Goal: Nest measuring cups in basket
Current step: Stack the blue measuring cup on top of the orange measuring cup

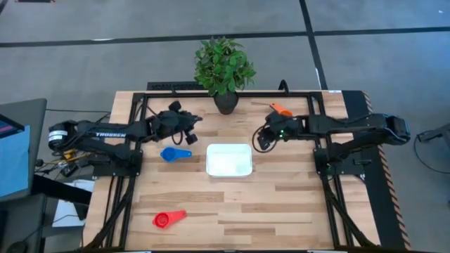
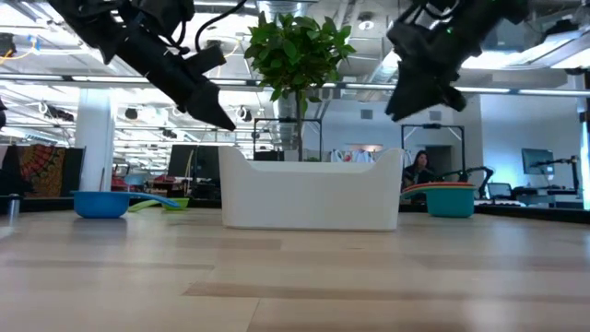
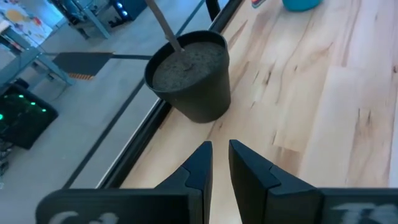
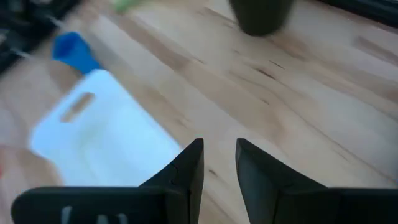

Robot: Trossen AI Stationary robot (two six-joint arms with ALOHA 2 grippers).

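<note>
The white basket (image 1: pixel 229 160) sits mid-table; it also shows in the low view (image 2: pixel 311 189) and in the right wrist view (image 4: pixel 106 137). A blue cup (image 1: pixel 174 154) lies just left of it. A red cup (image 1: pixel 169 219) lies near the front left. An orange cup (image 1: pixel 281 109) lies at the far right, beside a teal cup (image 2: pixel 451 203). A green cup (image 2: pixel 171 203) shows low at the far left. My left gripper (image 1: pixel 195 119) hovers near the plant pot, fingers a little apart (image 3: pixel 221 149) and holding nothing. My right gripper (image 1: pixel 259 138) hovers right of the basket, fingers narrowly apart (image 4: pixel 219 146) and holding nothing.
A dark pot (image 1: pixel 226 102) with a leafy plant stands at the far middle edge, close ahead of my left gripper (image 3: pixel 189 74). Bare wood lies in front of the basket and along the near right. The arms' black frames run along both sides.
</note>
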